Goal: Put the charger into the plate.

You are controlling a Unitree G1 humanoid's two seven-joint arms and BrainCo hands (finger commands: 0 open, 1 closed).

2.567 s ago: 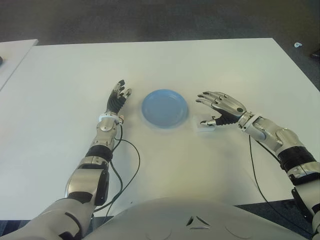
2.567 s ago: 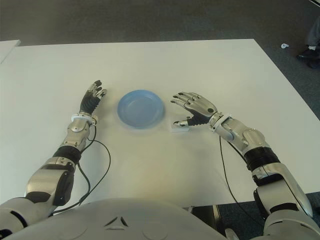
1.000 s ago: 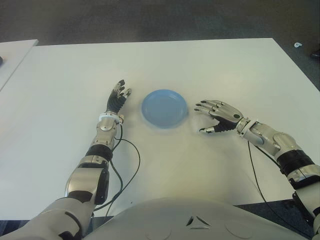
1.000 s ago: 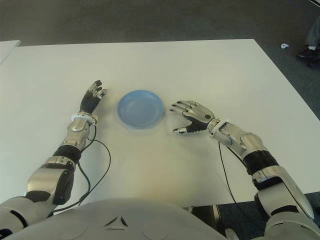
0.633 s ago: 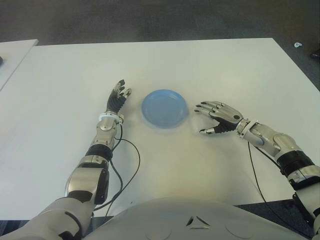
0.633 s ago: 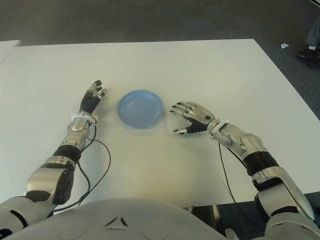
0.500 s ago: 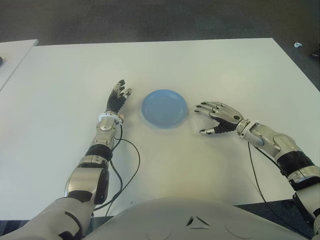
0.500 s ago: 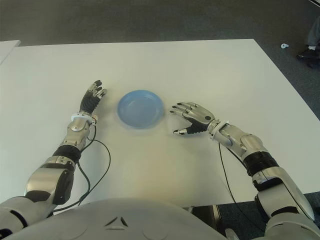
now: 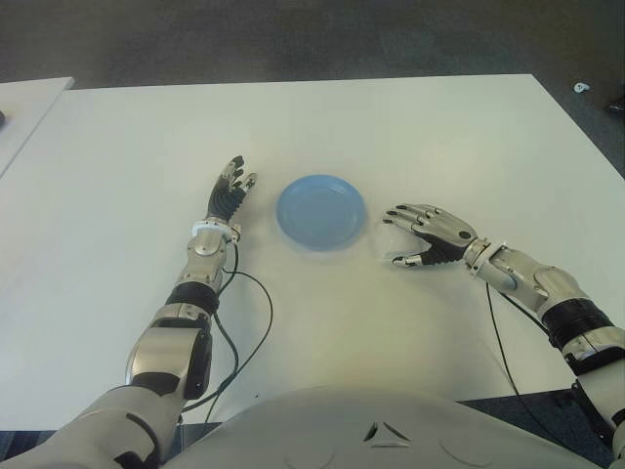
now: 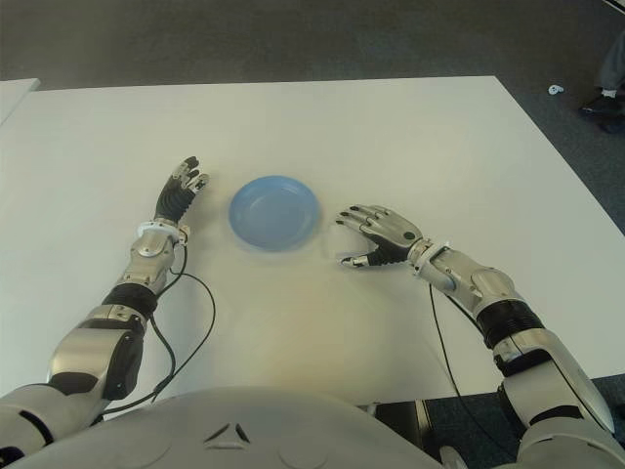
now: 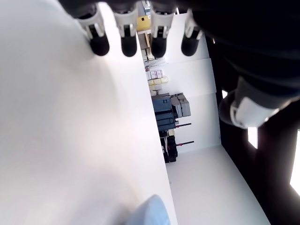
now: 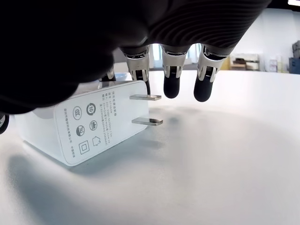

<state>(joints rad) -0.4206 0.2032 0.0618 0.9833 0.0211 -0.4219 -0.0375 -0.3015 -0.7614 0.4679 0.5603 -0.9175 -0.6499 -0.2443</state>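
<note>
The right hand (image 9: 430,239) has drawn back toward the robot and lower since a second ago, its fingers (image 12: 171,75) apart, arched over the charger (image 12: 86,123) without gripping it. The white block, two flat metal prongs out, lies on the white desk (image 9: 391,137) just right of the blue plate (image 9: 321,211). The left hand (image 9: 229,191), fingers extended, shows left of the plate.

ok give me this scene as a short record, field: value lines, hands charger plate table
right robot hand: over the charger, right of the plate, fingers spread, not gripping
charger: white, lying on the table under that hand, two prongs showing
plate: blue, nothing in it
left robot hand: left of the plate, fingers straight, holds nothing
table: white
task status: charger not yet in the plate
</note>
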